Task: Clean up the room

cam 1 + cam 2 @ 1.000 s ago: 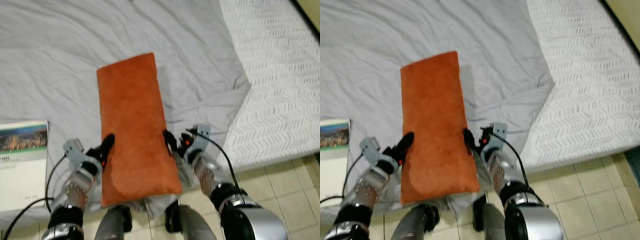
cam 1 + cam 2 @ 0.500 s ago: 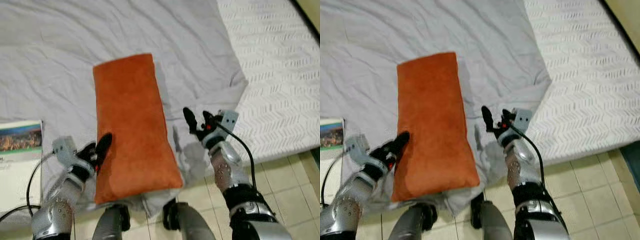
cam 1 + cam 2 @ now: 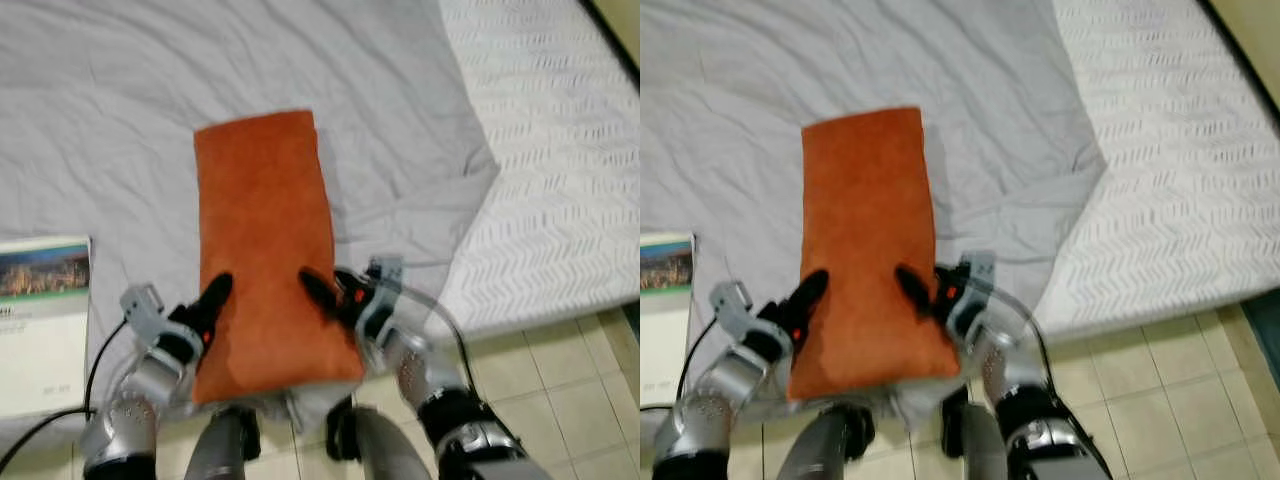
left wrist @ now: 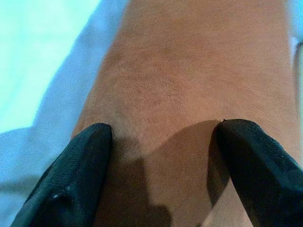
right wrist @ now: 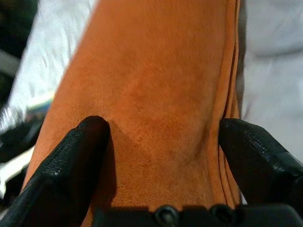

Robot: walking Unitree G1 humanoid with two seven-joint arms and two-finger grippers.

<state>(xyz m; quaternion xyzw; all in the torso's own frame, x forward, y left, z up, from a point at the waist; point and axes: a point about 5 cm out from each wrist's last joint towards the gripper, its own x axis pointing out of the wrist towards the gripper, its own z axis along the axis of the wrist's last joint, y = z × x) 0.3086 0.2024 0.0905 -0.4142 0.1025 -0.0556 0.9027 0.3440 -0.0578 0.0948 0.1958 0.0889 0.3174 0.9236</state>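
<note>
A long orange cushion (image 3: 262,240) lies lengthwise on the grey bed sheet (image 3: 120,100), its near end at the bed's edge. My left gripper (image 3: 207,308) is at the cushion's near left edge, open, with the fabric spanning the space between its fingers (image 4: 71,179). My right gripper (image 3: 330,296) rests on the cushion's near right part, also open; its fingers (image 5: 255,161) stand wide apart on the orange cloth (image 5: 151,94). The cushion's underside is hidden.
A booklet with a printed landscape picture (image 3: 42,320) lies on the bed to the left. A bare white patterned mattress (image 3: 560,180) extends to the right of the sheet. Beige tiled floor (image 3: 570,400) runs below the bed edge, where my legs stand.
The right gripper, which had swung out to the right off the cushion, has come back onto its near right part. The left gripper stayed at the left edge.
</note>
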